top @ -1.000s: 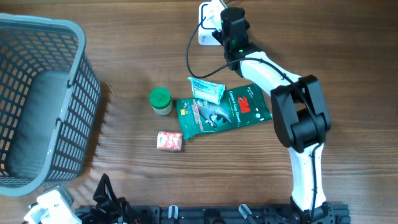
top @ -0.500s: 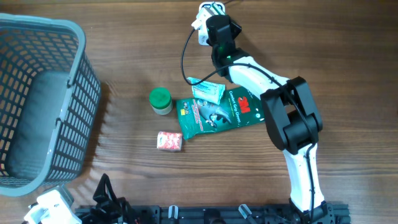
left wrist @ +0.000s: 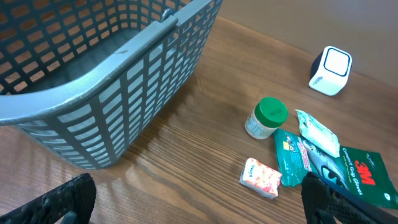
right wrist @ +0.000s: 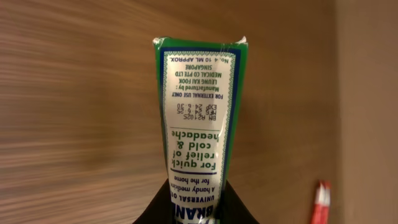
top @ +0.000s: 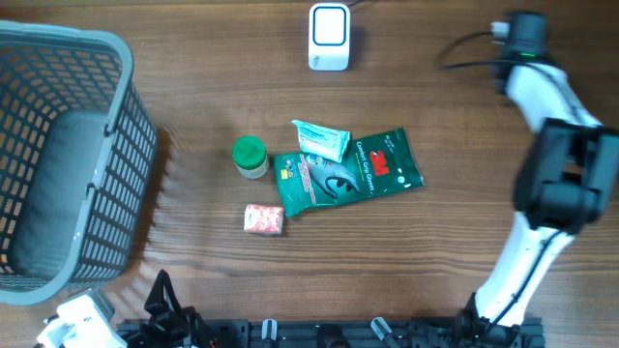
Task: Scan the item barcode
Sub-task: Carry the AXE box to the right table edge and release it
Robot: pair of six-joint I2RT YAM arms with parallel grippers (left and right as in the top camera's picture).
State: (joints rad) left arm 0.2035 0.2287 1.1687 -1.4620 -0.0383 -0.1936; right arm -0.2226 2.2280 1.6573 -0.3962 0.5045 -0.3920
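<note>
The item is a narrow green-and-white carton [right wrist: 199,112] printed with medicine text, upright between the dark fingers of my right gripper [right wrist: 196,202], which is shut on its lower part. No barcode shows on the face turned to the right wrist camera. From overhead, the right gripper [top: 511,29] is at the table's far right back, well away from the white scanner [top: 329,37], which stands at the back middle. The scanner [left wrist: 331,70] also shows in the left wrist view. My left gripper [left wrist: 199,208] hangs open and empty above the front of the table.
A grey mesh basket [top: 116,145] fills the left side. In the middle lie a green-lidded jar [top: 250,157], a green 3M pack [top: 353,172], a teal-white sachet [top: 321,140] and a pink packet [top: 264,219]. A red-and-white object [right wrist: 320,202] shows in the right wrist view.
My right arm has swung from beside the scanner to the far right of the table, carrying the carton. The scanner now stands uncovered. The left arm has not moved.
</note>
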